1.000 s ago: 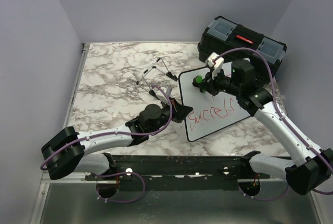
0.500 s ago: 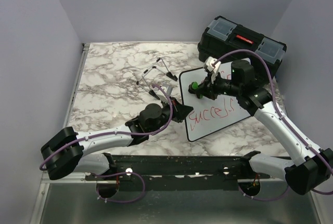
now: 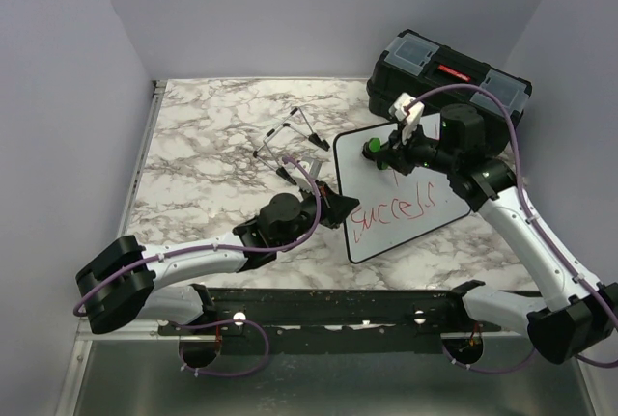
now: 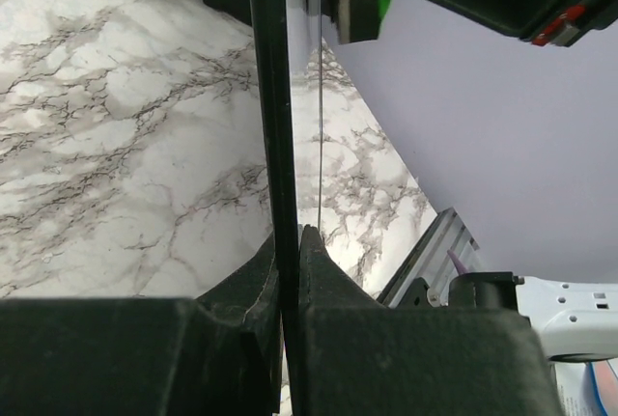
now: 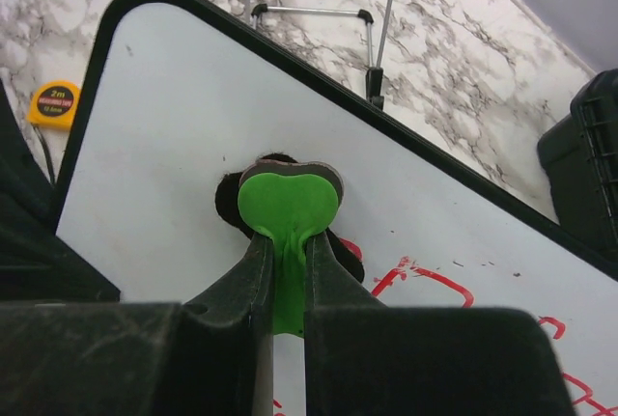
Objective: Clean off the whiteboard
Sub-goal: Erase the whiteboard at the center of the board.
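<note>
Both arms are working at the whiteboard [image 3: 359, 189].
Its rim is sitting clamped between the left jaws; the right jaws are pinching a green eraser [image 5: 290, 199], pad touching the board ahead.

Noted bright, even, diffuse light from above — soft-edged shadows only. Found overhead view sharp across the whiteboard [image 3: 362, 184], dimmer below it toward the frame's bottom. Saw, by left wrist, marble tabletop [image 4: 116, 146] mirrored in the board's glossy face; underexposed, blurred foreground beneath. Logged, by right wrist, small dark shadow on the board beside green eraser [image 5: 290, 206]; black soft-focus foreground below.
</note>
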Controlling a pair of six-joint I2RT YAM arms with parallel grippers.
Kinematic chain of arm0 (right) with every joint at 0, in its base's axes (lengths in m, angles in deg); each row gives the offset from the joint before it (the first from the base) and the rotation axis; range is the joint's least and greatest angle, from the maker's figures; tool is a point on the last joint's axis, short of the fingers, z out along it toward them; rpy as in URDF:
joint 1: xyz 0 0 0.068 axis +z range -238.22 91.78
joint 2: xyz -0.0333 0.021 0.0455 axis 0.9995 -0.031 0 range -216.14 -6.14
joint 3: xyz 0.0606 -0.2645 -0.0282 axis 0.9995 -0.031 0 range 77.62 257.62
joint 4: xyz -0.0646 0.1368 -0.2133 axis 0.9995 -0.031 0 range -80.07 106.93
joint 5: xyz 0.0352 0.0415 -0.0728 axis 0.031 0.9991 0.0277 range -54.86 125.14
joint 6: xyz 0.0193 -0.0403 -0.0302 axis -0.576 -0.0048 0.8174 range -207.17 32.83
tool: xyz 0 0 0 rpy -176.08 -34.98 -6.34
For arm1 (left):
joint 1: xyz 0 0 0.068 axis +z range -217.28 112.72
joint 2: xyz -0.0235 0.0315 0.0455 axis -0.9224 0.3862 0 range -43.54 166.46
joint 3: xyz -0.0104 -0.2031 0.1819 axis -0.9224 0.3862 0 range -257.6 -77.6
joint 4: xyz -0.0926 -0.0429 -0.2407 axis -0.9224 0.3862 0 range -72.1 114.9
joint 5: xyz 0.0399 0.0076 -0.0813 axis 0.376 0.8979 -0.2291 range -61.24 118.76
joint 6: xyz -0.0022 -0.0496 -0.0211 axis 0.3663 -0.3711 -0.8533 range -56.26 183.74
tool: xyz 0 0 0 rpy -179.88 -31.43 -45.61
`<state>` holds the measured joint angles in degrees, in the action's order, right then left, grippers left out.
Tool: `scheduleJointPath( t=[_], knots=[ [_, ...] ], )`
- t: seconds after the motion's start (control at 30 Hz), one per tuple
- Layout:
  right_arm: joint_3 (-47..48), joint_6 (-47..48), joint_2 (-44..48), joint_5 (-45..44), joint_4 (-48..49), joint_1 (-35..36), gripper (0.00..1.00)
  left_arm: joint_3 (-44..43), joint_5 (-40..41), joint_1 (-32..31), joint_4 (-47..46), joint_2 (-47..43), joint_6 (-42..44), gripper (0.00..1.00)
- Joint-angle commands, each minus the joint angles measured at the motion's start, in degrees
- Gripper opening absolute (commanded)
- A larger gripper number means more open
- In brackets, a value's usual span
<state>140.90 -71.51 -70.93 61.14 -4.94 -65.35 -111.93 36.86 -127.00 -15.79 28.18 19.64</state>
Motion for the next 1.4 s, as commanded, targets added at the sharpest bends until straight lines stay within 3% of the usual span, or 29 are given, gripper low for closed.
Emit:
scheduleJointPath(
  t=[0.0, 0.2, 0.37, 0.6, 0.73, 1.03, 1.2, 1.37],
  knots=[
    [4.16, 4.7, 1.97, 1.47, -6.68, -0.29, 0.01, 0.44, -0.45, -0.54, 2.7, -0.61, 3.89, 0.0],
    [5.41, 4.56, 2.79, 2.13, -8.26, -1.51, 0.01, 0.35, -0.25, -0.57, 3.29, -0.97, 3.58, 0.0],
    [1.1, 3.17, 2.69, -0.16, -4.91, -1.53, 0.01, -0.35, -1.87, -0.74, 2.08, -0.93, 5.86, 0.0],
    [1.85, 3.34, 4.01, 0.76, -6.43, -3.12, 0.01, -5.0, 3.22, -1.49, 10.58, -0.62, 7.33, 0.0],
    [0.26, 3.2, 4.18, 1.19, -5.55, -3.36, 0.01, -4.79, 3.88, -1.43, 10.33, -0.62, 6.92, 0.0],
    [-6.32, 4.28, 2.23, 14.37, -3.07, -3.36, 0.01, -4.23, 2.64, -1.63, 8.52, -0.6, 7.88, 0.0],
    [-6.72, -4.87, 3.38, -1.18, 4.8, -5.65, 0.01, -3.21, 1.28, -1.79, 6.59, -0.71, 8.13, 0.0],
    [-5.85, -9.74, 1.62, -5.88, 9.42, -6.61, 0.01, -2.19, 0.17, -1.72, 4.88, -1.21, 7.94, 0.0]
  ],
)
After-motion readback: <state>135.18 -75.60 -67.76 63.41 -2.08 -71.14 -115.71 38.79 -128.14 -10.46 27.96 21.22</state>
